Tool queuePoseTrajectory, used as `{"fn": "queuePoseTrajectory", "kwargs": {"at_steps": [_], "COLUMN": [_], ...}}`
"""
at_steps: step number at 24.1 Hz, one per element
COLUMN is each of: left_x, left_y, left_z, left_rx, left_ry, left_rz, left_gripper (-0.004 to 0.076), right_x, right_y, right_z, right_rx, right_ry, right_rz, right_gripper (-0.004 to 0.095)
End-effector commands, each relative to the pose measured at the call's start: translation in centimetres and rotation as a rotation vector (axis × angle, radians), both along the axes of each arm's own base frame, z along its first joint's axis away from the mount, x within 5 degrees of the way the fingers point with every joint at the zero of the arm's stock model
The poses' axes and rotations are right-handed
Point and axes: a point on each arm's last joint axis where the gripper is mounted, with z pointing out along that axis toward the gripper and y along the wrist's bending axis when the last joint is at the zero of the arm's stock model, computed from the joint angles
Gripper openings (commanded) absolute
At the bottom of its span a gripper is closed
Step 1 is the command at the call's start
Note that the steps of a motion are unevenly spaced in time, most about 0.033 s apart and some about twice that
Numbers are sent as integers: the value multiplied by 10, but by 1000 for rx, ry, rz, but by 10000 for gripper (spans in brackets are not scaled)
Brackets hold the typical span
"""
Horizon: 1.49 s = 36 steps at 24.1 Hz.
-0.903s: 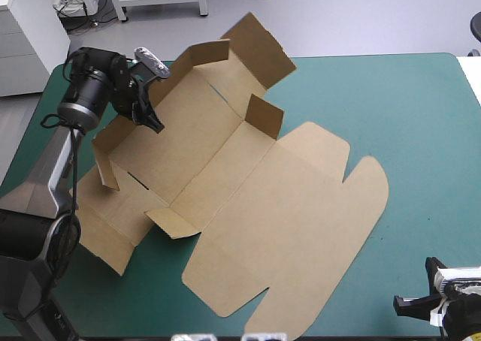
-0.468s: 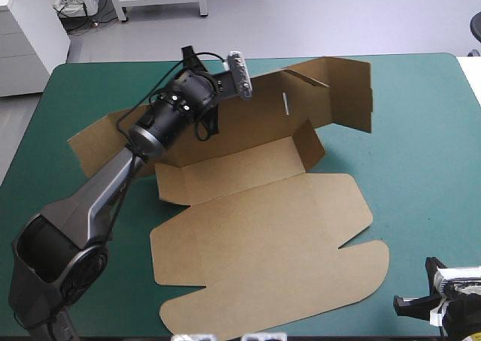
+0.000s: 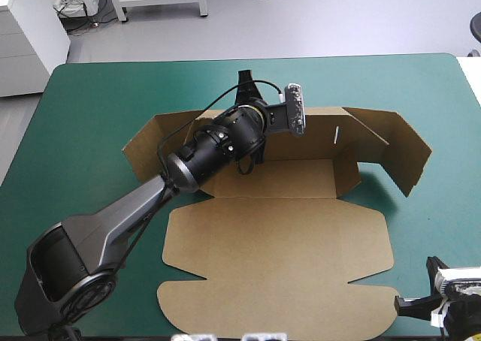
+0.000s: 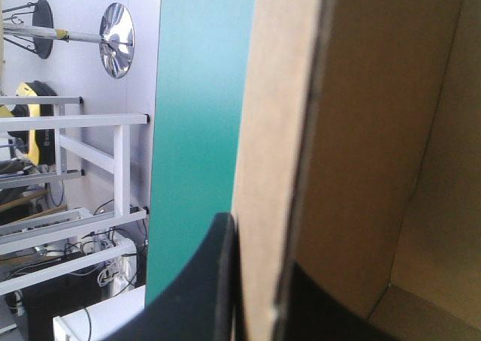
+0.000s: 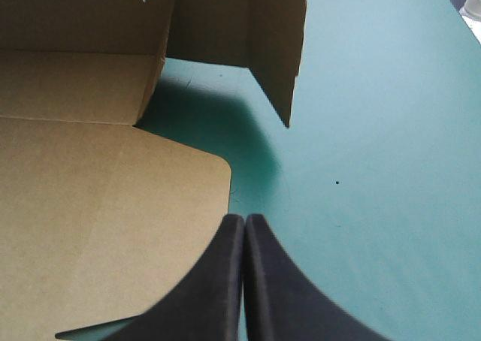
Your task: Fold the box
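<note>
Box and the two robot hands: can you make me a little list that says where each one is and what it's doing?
Box: brown, open, lying on the teal-green table
Back wall: standing up, its end flaps angled outward
Lid: flat on the table, toward the near edge
Left gripper: shut on the back wall, one black finger on each side
Right gripper: shut, holding nothing, by the table's near right corner, close to the lid's corner
</note>
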Motion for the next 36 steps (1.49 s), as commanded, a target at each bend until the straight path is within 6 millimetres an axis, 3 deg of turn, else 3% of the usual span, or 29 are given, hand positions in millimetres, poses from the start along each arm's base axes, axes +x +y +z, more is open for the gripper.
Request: {"fn": "queuePoseTrajectory", "kwargs": {"at_steps": [1,11,16,18,19,20,21,22,23,24,26,28,32,36], "left_x": [-18,-53,-56,-56,-56,-56,-56,-56,-56,-56,-56,-55,-56,-56], "left_y": [1,-30,-31,-31,-31,-31,-31,-31,-31,-31,-31,-31,-33,-34], "left_z": [24,-2,-8,-8,-8,-8,-8,-8,-8,-8,-7,-8,-8,-8], "left_rx": [-78,-64,-71,-72,-71,-71,-71,-71,-71,-79,-87,-87,-96,-97], "left_ry": [-116,-370,-373,-379,-381,-381,-381,-381,-381,-379,-381,-381,-383,-384], "left_rz": [19,20,32,38,39,39,39,39,39,44,50,46,26,23], "left_gripper": [-10,-10,-10,-10,-10,-10,-10,-10,-10,-10,-10,-10,-10,-10], "right_x": [-2,8,30,49,67,75,98,112,139,150,200,238,305,333], "right_y": [0,1,4,3,4,4,5,6,8,9,12,12,12,12], "right_z": [27,79,120,152,173,181,199,204,216,220,226,223,192,165], "right_rx": [-10,9,42,42,51,57,72,85,113,121,131,134,137,139], "right_ry": [-124,-131,-139,-151,-151,-149,-144,-127,-104,-93,-35,15,155,246], "right_rz": [4,14,31,31,31,32,40,47,64,74,109,109,104,101], "right_gripper": [-19,-19,-19,-19,-19,-19,-19,-19,-19,-19,-19,-19,-19,-19]}}
